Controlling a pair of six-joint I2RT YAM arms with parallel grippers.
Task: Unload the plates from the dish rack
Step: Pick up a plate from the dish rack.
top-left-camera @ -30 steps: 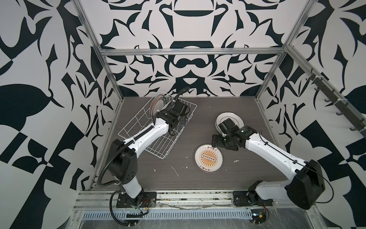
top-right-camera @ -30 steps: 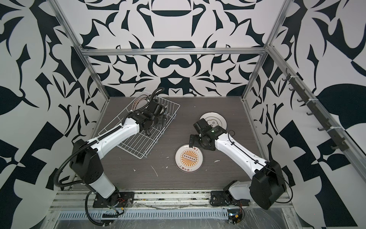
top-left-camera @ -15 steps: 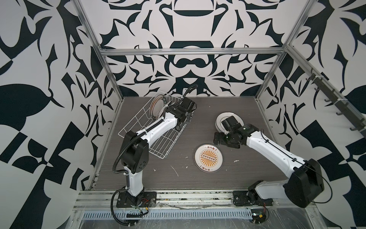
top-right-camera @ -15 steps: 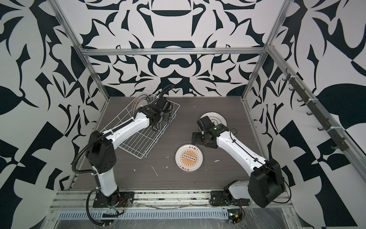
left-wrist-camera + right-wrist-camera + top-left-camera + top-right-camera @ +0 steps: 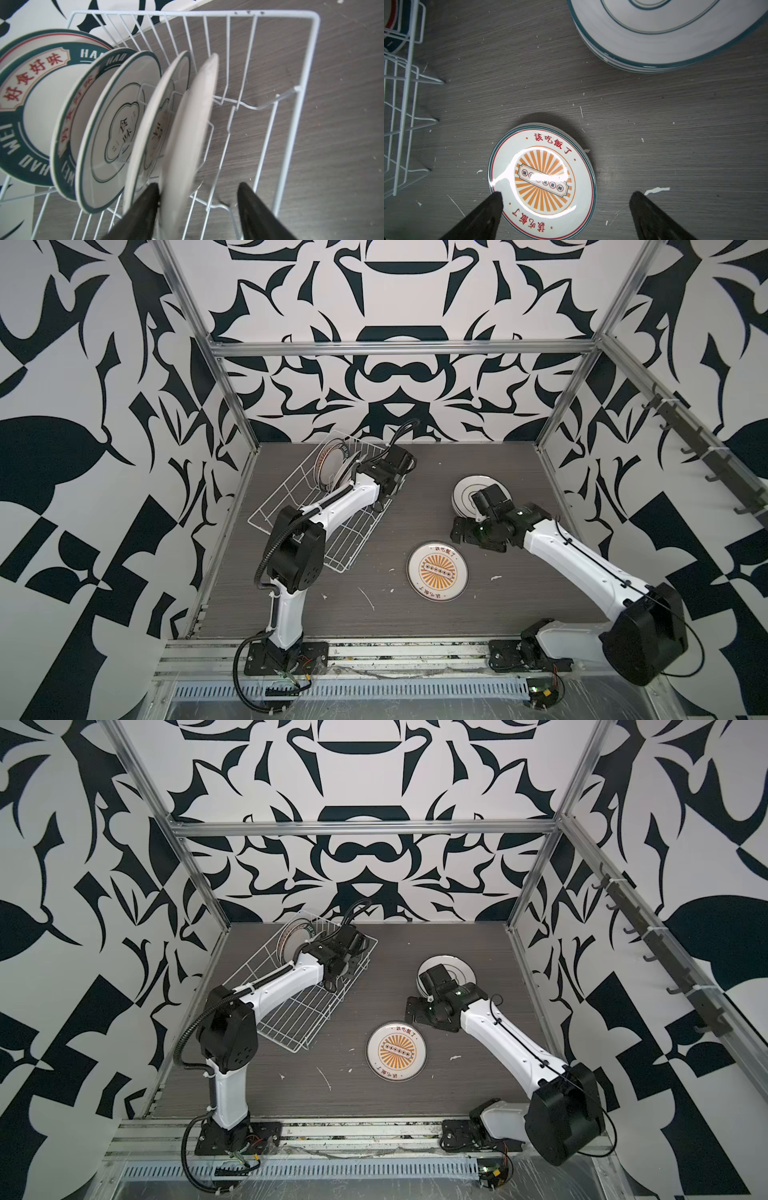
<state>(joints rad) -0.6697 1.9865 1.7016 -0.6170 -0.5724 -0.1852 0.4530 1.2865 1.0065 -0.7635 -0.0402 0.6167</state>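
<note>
The white wire dish rack (image 5: pixel 291 506) lies at the back left of the table, with several plates (image 5: pixel 330 462) standing on edge at its far end. In the left wrist view my left gripper (image 5: pixel 198 185) straddles the nearest plate (image 5: pixel 191 133), a plain white back. One finger touches its rim and the other stands well clear, so the jaws are still open. My right gripper (image 5: pixel 566 193) hangs open and empty just above the table. It is beside the flat orange-sunburst plate (image 5: pixel 542 178), also in a top view (image 5: pixel 437 570).
A stack of teal-rimmed plates (image 5: pixel 465 493) sits at the back right, partly under the right wrist. White chips (image 5: pixel 368 599) litter the dark wood table. The rack's near half (image 5: pixel 291 1019) holds no plates. Patterned walls and metal posts close in three sides.
The left arm reached deeper toward the rack's far end and its jaws narrowed around the nearest plate. The right arm barely moved.
</note>
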